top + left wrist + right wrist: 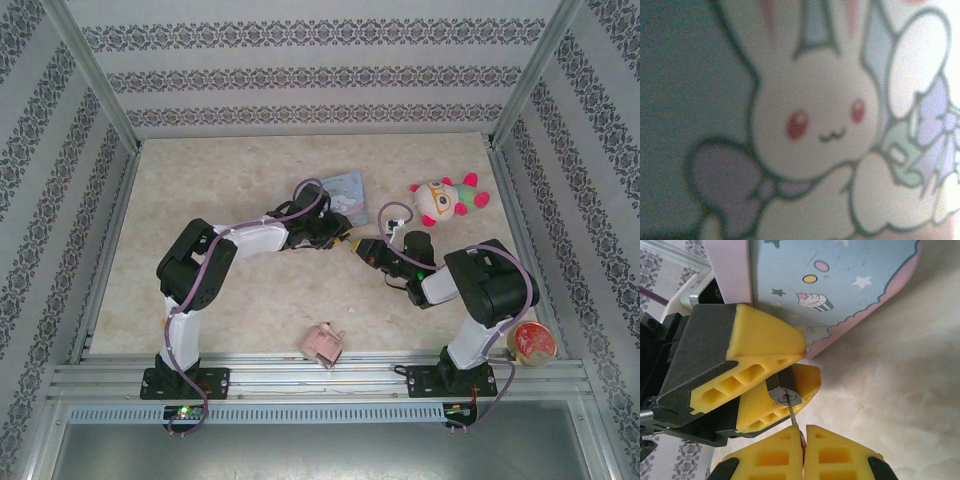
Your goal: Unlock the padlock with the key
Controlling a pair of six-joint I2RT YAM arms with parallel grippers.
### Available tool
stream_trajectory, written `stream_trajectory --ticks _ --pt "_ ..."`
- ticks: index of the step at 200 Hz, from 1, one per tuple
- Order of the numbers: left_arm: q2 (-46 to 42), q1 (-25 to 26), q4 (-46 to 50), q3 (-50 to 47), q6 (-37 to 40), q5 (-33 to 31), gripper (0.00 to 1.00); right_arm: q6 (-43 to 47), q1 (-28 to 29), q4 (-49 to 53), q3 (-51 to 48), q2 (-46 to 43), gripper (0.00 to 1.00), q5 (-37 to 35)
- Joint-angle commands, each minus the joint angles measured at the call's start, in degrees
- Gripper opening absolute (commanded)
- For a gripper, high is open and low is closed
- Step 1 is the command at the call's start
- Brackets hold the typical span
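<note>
In the right wrist view my left gripper (807,365) is shut on the padlock (782,399). Its black body sits between the yellow fingers (765,340), and its silver keyhole face points toward my right gripper. My right gripper (804,432) is shut on the key (793,415); the thin blade runs up from between its fingertips with its tip in the keyhole. The shackle is hidden behind the left fingers. From above, the two grippers meet at mid-table, left (345,242) and right (368,250).
The light-blue cartoon tin (345,190) lies just behind the left gripper, and its bunny print (810,115) is blurred and very close in the left wrist view. A plush toy (443,200) is at back right, a pink toy block (322,343) at the front edge and a round can (531,343) at front right.
</note>
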State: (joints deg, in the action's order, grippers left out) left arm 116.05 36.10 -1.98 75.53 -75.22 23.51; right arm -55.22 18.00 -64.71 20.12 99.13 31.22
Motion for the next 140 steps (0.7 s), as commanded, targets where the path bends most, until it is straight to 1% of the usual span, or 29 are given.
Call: stream_trajectory --ticks 1,60,140 --pt "1.99 2.26 3.09 2.97 -2.49 5.76 0.2 -2.1 1.8 -5.65 -2.78 -0.52 0.0 -7.37" --pt "3.3 2.3 3.32 4.37 -3.01 5.44 0.19 -3.65 2.66 -14.66 -5.2 2.32 0.0 -9.13" --pt "3.17 2.22 2.76 3.57 -3.57 5.37 0.2 -0.59 2.83 -13.37 -9.03 -3.44 0.0 -12.9"
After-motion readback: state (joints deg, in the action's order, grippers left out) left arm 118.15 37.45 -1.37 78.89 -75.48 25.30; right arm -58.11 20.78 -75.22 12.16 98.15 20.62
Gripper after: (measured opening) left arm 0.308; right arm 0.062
